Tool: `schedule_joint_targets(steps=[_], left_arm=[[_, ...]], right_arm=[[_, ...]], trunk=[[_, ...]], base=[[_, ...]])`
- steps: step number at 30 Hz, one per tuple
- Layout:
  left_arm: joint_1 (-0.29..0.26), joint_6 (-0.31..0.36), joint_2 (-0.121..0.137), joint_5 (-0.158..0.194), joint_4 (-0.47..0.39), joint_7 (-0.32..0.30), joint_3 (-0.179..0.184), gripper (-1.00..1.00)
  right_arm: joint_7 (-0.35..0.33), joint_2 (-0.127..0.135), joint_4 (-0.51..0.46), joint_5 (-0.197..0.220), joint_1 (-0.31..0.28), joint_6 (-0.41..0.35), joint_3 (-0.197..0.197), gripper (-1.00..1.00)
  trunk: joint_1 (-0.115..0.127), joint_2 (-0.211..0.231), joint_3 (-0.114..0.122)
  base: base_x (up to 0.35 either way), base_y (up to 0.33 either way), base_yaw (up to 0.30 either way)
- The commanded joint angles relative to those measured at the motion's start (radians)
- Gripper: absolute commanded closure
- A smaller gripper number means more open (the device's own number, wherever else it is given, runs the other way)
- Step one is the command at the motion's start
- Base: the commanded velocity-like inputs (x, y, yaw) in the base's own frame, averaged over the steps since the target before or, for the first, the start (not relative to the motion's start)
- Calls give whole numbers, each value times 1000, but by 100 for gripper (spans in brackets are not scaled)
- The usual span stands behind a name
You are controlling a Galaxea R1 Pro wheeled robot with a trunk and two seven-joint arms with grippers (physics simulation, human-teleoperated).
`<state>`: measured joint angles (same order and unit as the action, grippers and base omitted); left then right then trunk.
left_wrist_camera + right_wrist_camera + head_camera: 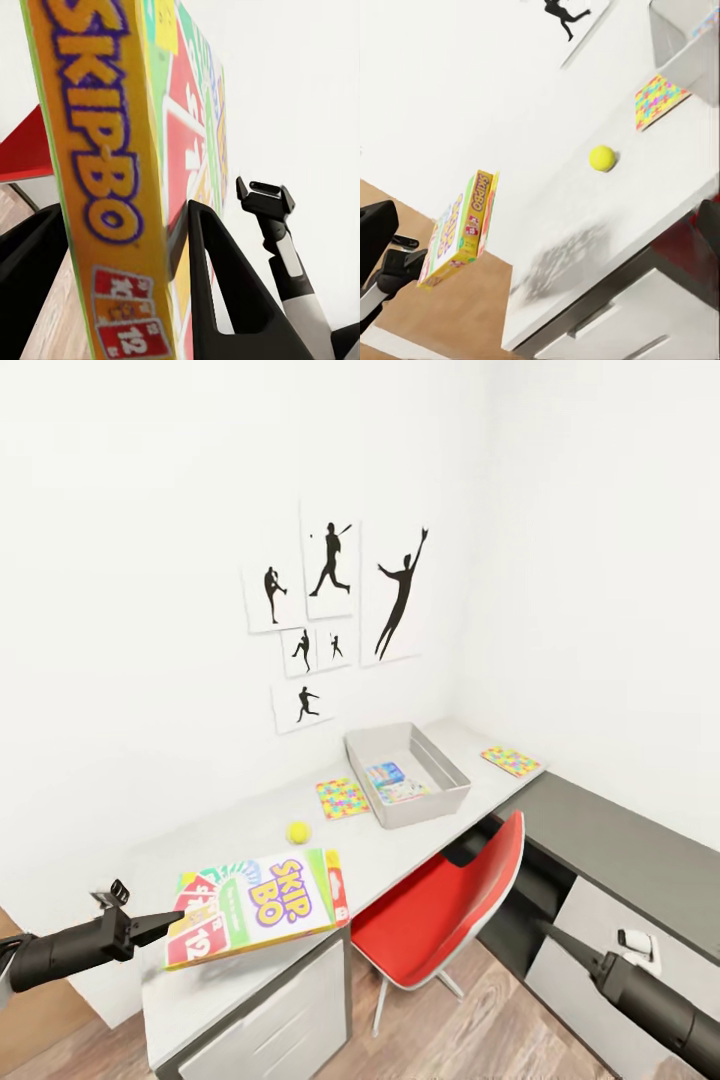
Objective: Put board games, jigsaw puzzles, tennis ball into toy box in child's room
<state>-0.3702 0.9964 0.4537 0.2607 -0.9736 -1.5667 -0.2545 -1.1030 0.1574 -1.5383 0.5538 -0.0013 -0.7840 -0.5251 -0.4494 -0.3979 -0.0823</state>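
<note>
Over on the left, the left gripper has its two fingers clamped tight on the edge of the Skip-Bo board game, holding the box flat and lifted clear above the near end of the white desk; the left wrist view shows the box's orange spine wedged between the black fingers, and the right wrist view catches it casting a shadow on the desktop. Further along the desk sits the tennis ball, yellow, resting alone on the surface, then a colourful jigsaw puzzle lying flat just beside the grey toy box. The toy box is open on top, with a board game already lying inside it. Past the box, at the far right end of the desk, a second jigsaw puzzle lies flat. On the white wall behind, a cluster of baseball silhouette posters. A red chair is tucked at the desk, grey drawers to its left, wood floor below. Down in the right corner, the right arm reaches in low, but whether its gripper is open or closed I cannot tell.
</note>
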Motion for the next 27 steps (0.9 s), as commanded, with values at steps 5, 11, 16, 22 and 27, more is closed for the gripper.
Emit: schedule_joint_targets(steps=[5,11,16,22,27], left_arm=[[0,10,1,2,0,-4,0,100],[0,9,2,2,0,-4,0,100],[1,10,2,3,0,-4,0,100],[1,9,3,4,1,-4,1,100],[1,9,4,5,1,-4,0,100]], right_arm=[[0,0,9,2,0,-8,-24,-100],[0,1,22,1,0,-9,-31,-100],[0,13,29,2,0,-9,-31,-100],[1,21,30,4,0,-9,-30,-100],[1,23,30,3,0,-8,-30,-100]], trunk=[[-1,-2,-4],[-1,-2,-7],[-1,-2,-9],[-1,-2,-11],[-1,-2,-14]], base=[[0,0,-264],[0,0,-264],[0,0,-264],[0,0,-264],[0,0,-264]])
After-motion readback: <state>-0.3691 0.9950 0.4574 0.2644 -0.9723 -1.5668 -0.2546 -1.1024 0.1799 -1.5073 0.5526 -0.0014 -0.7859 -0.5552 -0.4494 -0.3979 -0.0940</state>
